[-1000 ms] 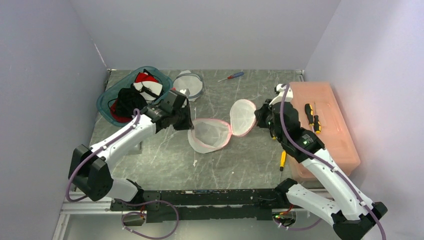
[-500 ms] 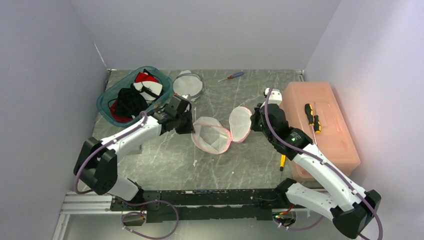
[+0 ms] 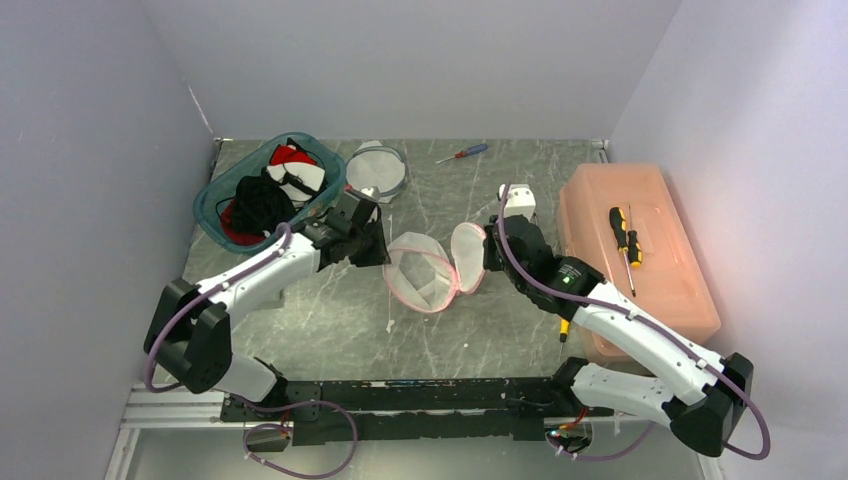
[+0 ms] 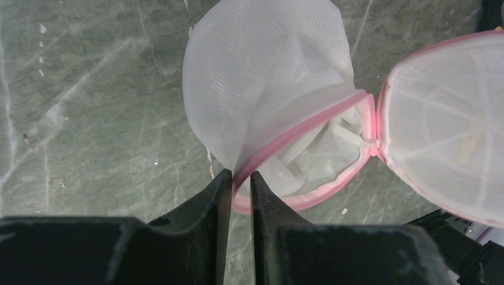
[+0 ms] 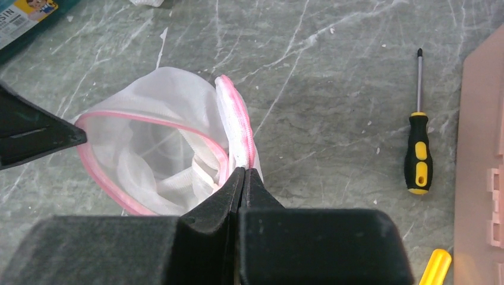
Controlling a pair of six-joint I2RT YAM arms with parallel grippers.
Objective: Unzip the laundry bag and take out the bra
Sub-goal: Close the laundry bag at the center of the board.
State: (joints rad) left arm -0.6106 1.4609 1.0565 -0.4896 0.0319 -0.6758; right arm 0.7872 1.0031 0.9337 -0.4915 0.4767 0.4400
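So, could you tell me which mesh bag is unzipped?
The pink-trimmed bag, gaping between the left gripper and right gripper; the dark-rimmed one lies by the teal basket.

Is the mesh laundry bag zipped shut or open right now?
Open. The laundry bag gapes: its lid flap hangs off the pink rim at one spot, white fabric visible inside.

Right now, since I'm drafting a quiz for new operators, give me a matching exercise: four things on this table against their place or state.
1 laundry bag
2 pink box
3 blue-handled screwdriver
4 teal basket

A black-and-yellow screwdriver on its lid
B flat on the table by its far edge
C unzipped, flap open
D filled with clothes

Pairs: 1-C, 2-A, 3-B, 4-D
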